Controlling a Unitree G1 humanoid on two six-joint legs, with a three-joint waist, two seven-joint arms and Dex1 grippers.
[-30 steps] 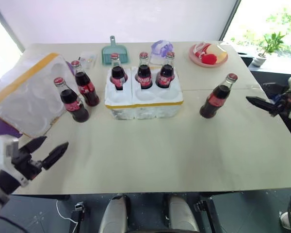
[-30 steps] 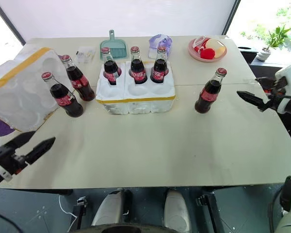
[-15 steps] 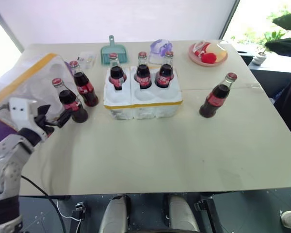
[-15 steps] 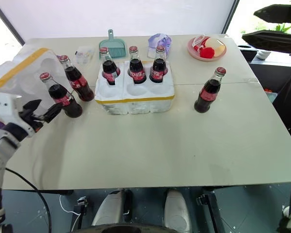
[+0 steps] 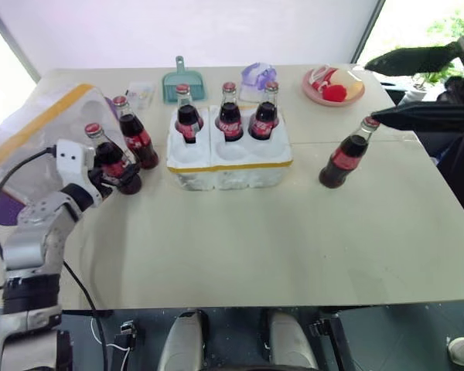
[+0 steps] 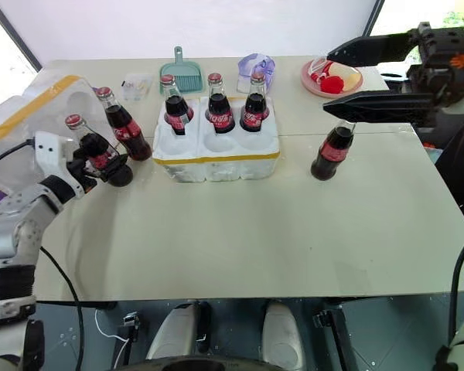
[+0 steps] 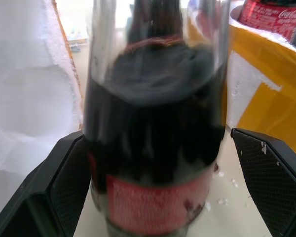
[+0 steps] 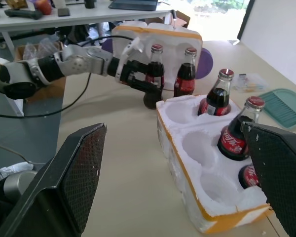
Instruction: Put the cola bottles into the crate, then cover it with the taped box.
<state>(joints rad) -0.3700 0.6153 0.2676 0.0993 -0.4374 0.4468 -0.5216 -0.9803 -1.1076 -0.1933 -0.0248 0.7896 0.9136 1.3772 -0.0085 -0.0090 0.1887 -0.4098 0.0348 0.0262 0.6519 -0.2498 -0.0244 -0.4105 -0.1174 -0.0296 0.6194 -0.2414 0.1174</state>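
The left gripper has travelled from the near edge of the bench up to the nearer of two loose cola bottles at the left, while the right gripper has swung in from the right edge and risen to hang level above the lone bottle on the right, pointing left. The left gripper's fingers stand wide on either side of the nearer bottle; in the left wrist view a gap shows between the glass and the finger on one side, and contact on the other side cannot be told. The right gripper's fingers are spread wide and hold nothing. The second loose bottle stands just behind the first, both beside the big taped box, which lies at the left edge of the bench with its hollows showing. The crate sits in the middle of the bench with three bottles upright in its far row of wells; its near row is unfilled. Behind the crate lie a teal dustpan, a small clear packet, a purple-and-white bundle and a pink plate of toy food.
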